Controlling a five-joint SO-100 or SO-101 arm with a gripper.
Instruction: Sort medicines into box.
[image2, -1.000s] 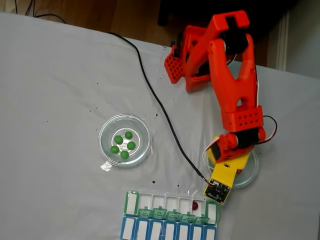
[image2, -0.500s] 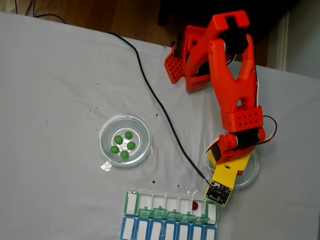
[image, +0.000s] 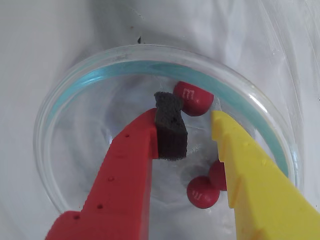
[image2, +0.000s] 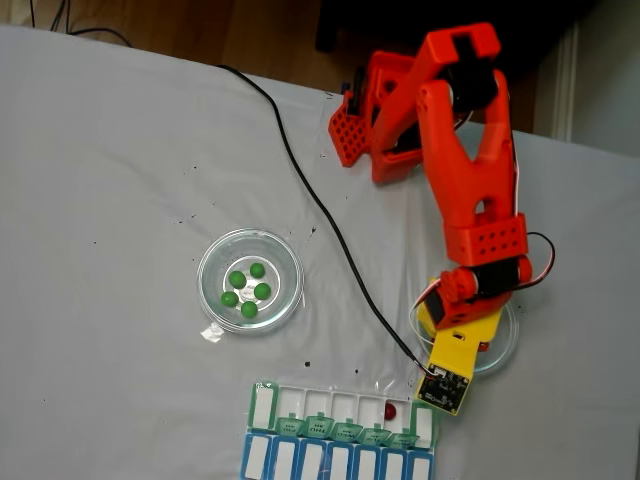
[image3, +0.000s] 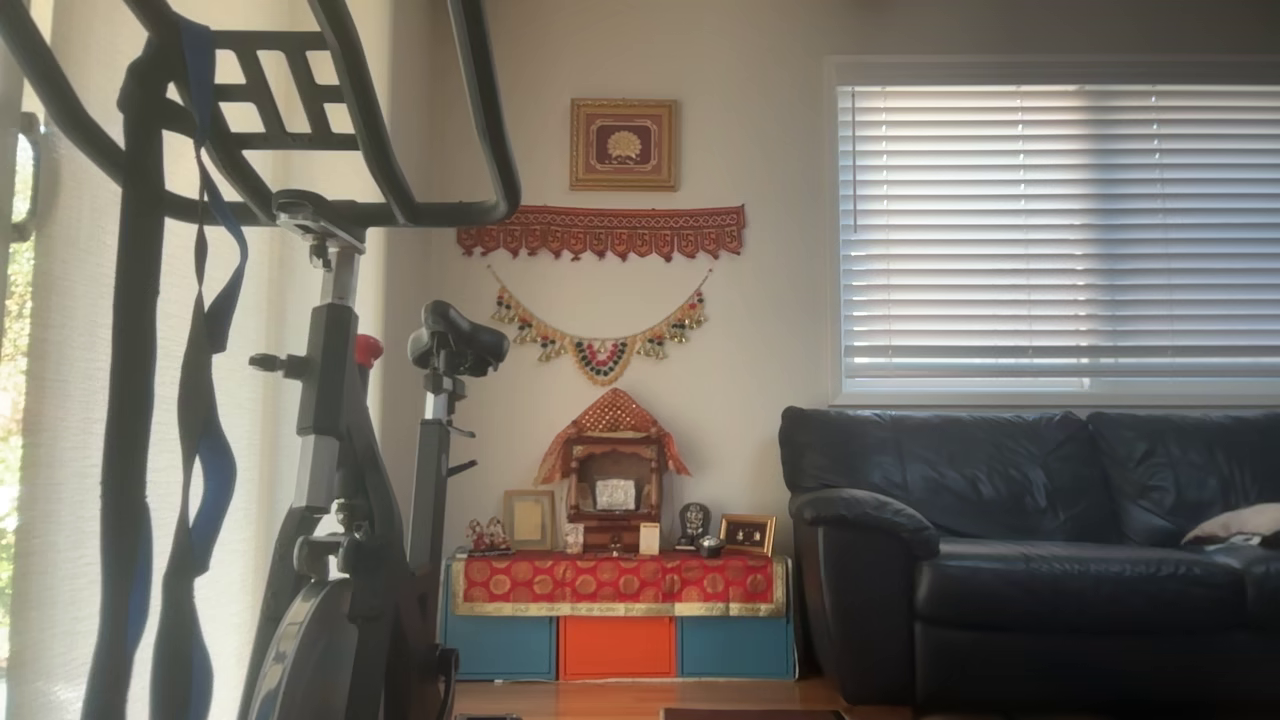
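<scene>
In the wrist view my gripper (image: 194, 119) stands open inside a round clear glass dish (image: 65, 107). One finger is red with a black foam pad (image: 171, 131), the other yellow. One red pill (image: 193, 98) lies just beyond the fingertips, touching neither. Two more red pills (image: 202, 192) lie lower between the fingers, one partly hidden by the yellow finger. In the fixed view the arm's yellow wrist (image2: 455, 352) covers this dish (image2: 503, 345). The box (image2: 340, 432) lies at the front edge, with one red pill (image2: 390, 410) in a white compartment.
A second glass dish (image2: 215, 262) holding several green pills (image2: 248, 290) sits left of centre in the fixed view. A black cable (image2: 320, 210) runs across the white cloth to the wrist. The orange arm base (image2: 375, 125) stands at the back.
The yellow wrist has shifted slightly down and to the right over the right-hand dish. Pills, dishes and box have stayed in place.
</scene>
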